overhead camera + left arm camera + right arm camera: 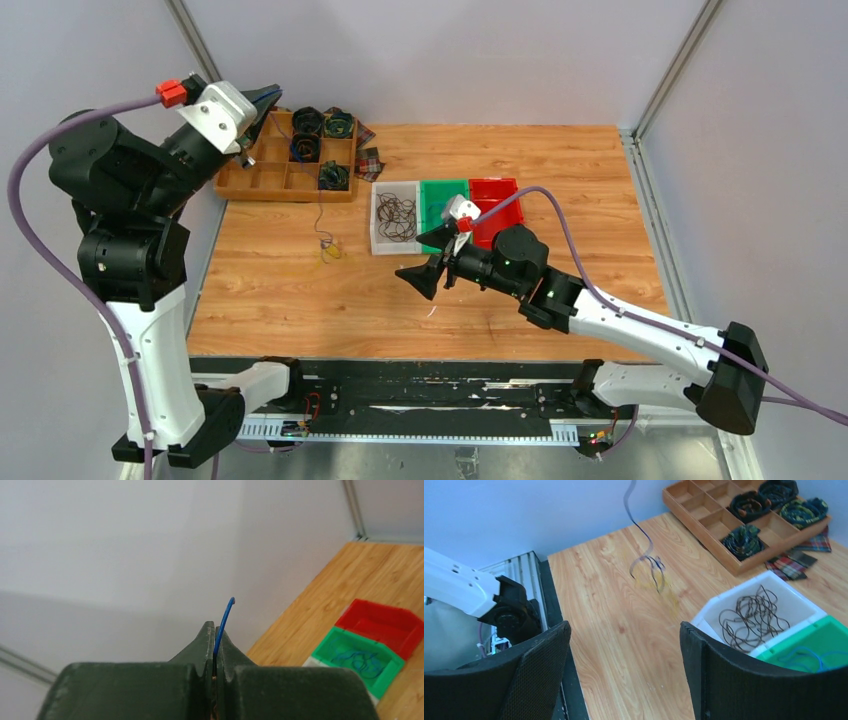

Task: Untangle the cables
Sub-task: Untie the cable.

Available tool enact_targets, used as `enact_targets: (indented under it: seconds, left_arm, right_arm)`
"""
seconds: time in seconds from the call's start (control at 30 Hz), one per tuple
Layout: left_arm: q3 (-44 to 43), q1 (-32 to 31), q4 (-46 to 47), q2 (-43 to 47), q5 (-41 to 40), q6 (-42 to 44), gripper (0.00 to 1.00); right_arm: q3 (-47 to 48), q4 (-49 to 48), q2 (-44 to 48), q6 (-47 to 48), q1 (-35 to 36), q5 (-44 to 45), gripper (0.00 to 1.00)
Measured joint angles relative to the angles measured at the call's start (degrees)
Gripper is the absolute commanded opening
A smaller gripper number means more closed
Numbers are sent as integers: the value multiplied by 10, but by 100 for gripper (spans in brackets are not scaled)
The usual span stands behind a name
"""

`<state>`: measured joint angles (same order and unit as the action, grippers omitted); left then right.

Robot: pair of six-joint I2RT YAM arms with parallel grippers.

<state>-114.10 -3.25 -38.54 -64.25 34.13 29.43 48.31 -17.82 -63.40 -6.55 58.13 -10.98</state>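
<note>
My left gripper (266,98) is raised high at the back left, shut on the end of a thin blue cable (224,621) that pokes out between its fingertips (215,630). The cable (320,212) hangs down to a small blue and yellow tangle (327,249) in the air above the wooden table. In the right wrist view the hanging strand (644,539) ends in that tangle (651,571). My right gripper (430,262) hovers well above the table right of the tangle, open and empty (624,635). Dark brown cables (396,217) lie in the white bin, and blue cables (359,657) in the green bin.
White (380,240), green (432,190) and red (497,188) bins stand side by side at mid table. A wooden divided tray (262,186) with dark rolled fabric coils (307,121) sits at the back left, with plaid cloth pieces (371,163) beside it.
</note>
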Motion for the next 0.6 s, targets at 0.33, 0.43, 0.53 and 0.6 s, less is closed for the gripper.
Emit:
enact_targets:
  seconds: [0.33,0.43,0.53,0.6]
  left_arm:
    - [-47,-68,27,-44,32,-124,1]
    - [-54,-73,44,-54,41,-160,1]
    - [-55,-74,64,-57,52,-195,1]
    - [-55,-74,83,-58,62,-224,1]
  right_arm:
    - [58,-51,-66,33,35,-2,79]
    - [67,-57,-81,52,36,24,80]
    - [68,-64,-92,70,36,51,80]
    - [76,-63,-107,82,36,66,80]
